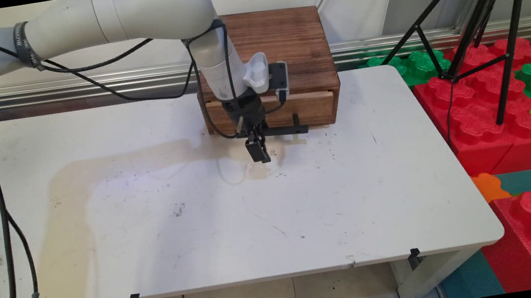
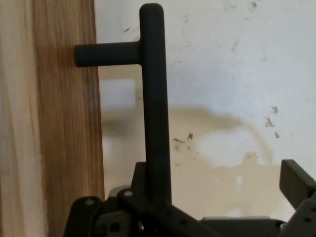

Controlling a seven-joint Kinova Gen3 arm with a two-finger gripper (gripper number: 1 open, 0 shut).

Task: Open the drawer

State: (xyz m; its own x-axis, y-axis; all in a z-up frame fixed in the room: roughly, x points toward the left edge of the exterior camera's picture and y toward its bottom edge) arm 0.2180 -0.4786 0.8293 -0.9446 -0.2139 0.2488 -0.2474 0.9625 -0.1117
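Hovering end effector point(image 1: 258, 151) beside drawer handle point(image 2: 154, 103), wooden box point(image 1: 279, 60), white table point(image 1: 203, 219)

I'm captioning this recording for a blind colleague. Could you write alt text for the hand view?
A black bar handle runs up the middle of the picture from the claw at the bottom, joined by a short post to a wooden drawer front on the left. One claw finger shows at lower right, apart from the bar, over a stained white table.

White table point(image 1: 152, 225) with faint brownish staining, wooden drawer box point(image 1: 282, 44) at its far edge, black bar handle point(image 2: 155, 108) on the drawer front, black tripod point(image 1: 485, 27) standing on red and green foam blocks point(image 1: 499, 128) to the right
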